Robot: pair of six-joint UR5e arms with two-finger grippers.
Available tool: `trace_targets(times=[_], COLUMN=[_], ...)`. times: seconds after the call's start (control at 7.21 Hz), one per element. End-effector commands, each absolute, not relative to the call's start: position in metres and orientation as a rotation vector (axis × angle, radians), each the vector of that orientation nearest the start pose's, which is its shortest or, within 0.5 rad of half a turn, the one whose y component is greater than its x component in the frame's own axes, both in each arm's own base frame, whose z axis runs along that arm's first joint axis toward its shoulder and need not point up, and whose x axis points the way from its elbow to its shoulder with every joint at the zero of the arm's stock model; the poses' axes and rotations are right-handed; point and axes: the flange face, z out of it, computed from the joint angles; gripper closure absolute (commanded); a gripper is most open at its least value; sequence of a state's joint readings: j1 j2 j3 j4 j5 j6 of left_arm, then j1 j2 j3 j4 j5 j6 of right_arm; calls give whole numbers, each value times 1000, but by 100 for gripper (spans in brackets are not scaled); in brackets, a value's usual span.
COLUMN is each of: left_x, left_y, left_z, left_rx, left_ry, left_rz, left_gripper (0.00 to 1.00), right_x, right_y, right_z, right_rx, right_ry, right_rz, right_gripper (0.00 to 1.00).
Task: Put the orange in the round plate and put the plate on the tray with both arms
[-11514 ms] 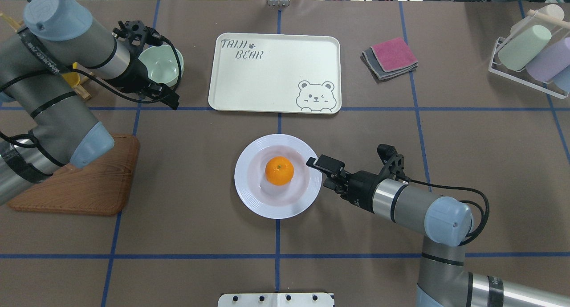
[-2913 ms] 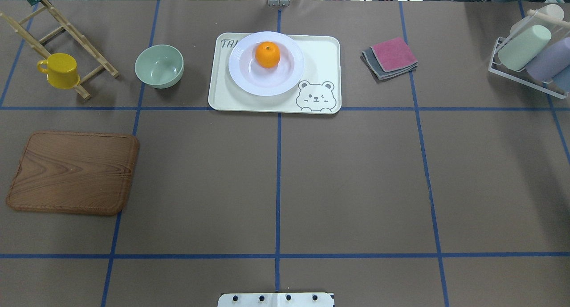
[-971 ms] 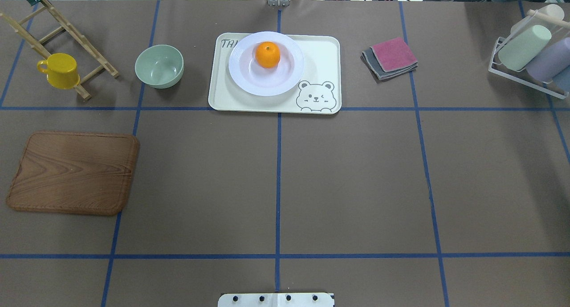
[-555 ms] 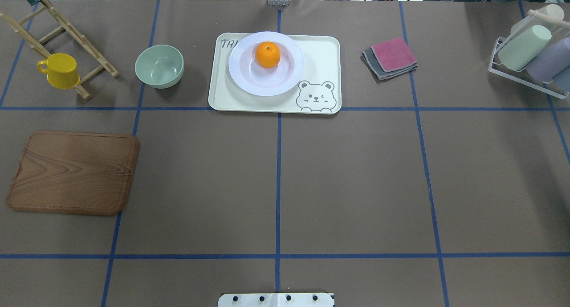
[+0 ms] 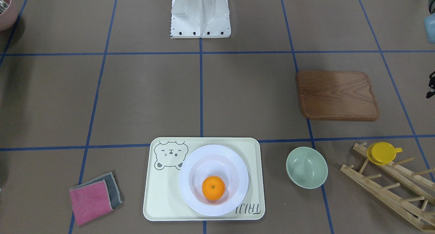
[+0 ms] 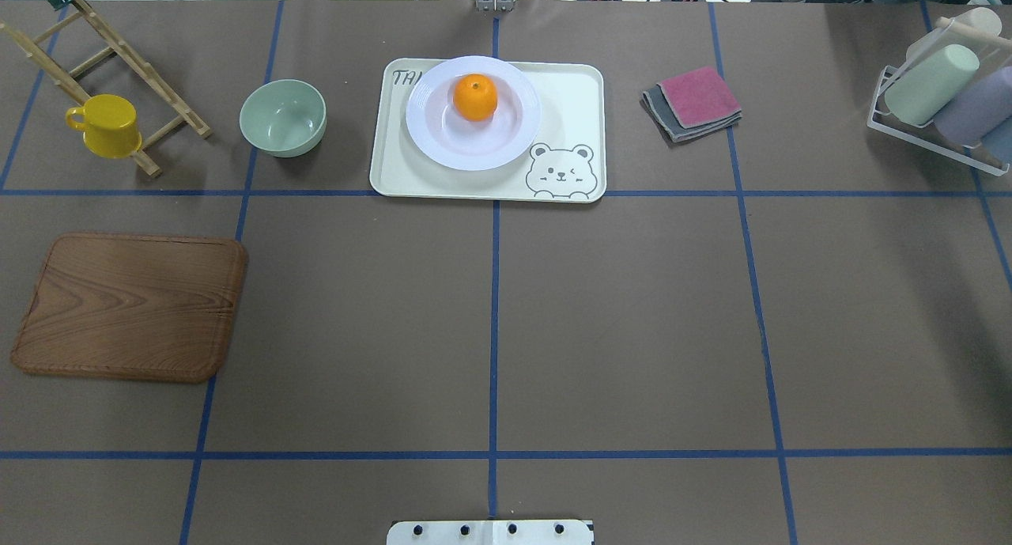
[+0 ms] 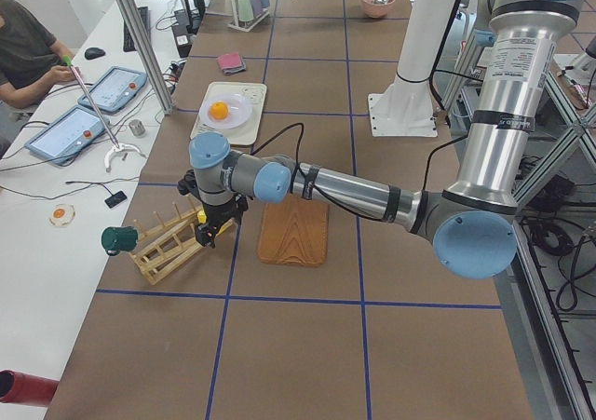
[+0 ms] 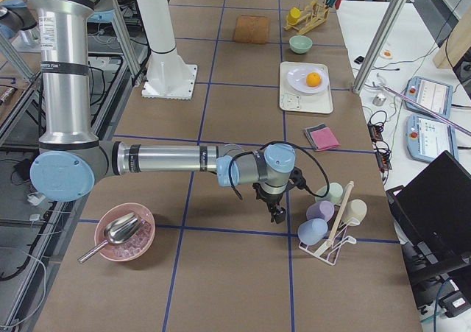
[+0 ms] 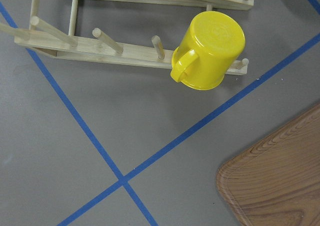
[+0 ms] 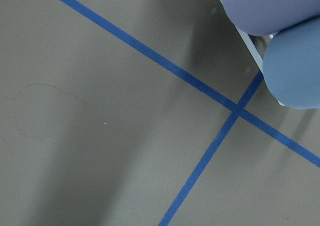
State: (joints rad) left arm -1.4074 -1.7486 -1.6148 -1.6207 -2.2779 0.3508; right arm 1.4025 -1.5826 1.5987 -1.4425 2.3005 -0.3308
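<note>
The orange (image 6: 475, 96) lies in the sunken centre of the round white plate (image 6: 423, 126). The plate rests on the left half of the cream bear tray (image 6: 569, 102) at the far middle of the table. In the front-facing view the orange (image 5: 213, 188) sits in the plate (image 5: 187, 193) on the tray (image 5: 159, 193). Neither arm touches them. My left gripper (image 7: 207, 238) hangs beside the wooden rack, far from the tray. My right gripper (image 8: 278, 216) hovers beside the cup holder. Both grippers are open.
A pale green bowl (image 6: 283, 118) stands left of the tray, with a yellow cup (image 6: 105, 125) on a wooden rack (image 6: 118, 51) further left. A brown wooden board (image 6: 130, 306) lies near left. Folded cloths (image 6: 692, 102) and a rack of pastel cups (image 6: 945, 94) are at right.
Since 11.5 s ago the plate with the orange has gone from the table's middle onto the tray, and both arms have left the overhead view. Nothing on the table has moved in the last three seconds.
</note>
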Motion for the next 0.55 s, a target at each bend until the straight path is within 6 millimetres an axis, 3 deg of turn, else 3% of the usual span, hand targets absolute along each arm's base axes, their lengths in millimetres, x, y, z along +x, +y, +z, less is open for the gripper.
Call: trace_targets(times=[0.0, 0.42], left_x=[28, 29], left_y=[-579, -587], left_z=[540, 524], left_rx=[339, 368], left_ry=[685, 680], left_rz=[593, 603], left_gripper=[1, 1], right_x=[-18, -21], right_y=[-502, -512], right_z=[632, 621], right_rx=[210, 232], right_ry=[-724, -720], right_rz=[-525, -536], right_gripper=[0, 0])
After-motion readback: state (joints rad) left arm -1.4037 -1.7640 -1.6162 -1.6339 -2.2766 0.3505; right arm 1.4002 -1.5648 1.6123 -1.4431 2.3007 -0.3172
